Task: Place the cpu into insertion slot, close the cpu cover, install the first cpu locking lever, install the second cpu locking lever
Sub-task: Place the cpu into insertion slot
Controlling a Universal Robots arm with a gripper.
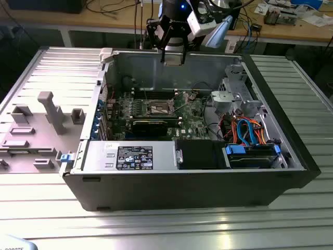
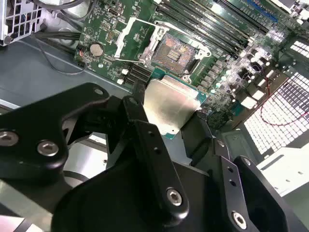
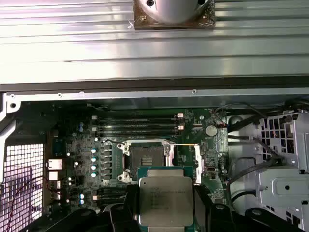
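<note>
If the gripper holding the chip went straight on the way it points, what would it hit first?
Likely the green circuit board, at or just beside the dark square insertion slot, with the silver-topped square cpu held in the gripper touching first. Depth is unclear.

Exterior view: the open computer case lies centre frame on the bench, with a loose panel beside it at frame left. The board lies inside the case, the insertion slot at mid-board. The gripper hangs at upper centre above the case's far wall, holding the cpu clear of the insertion slot.
</note>
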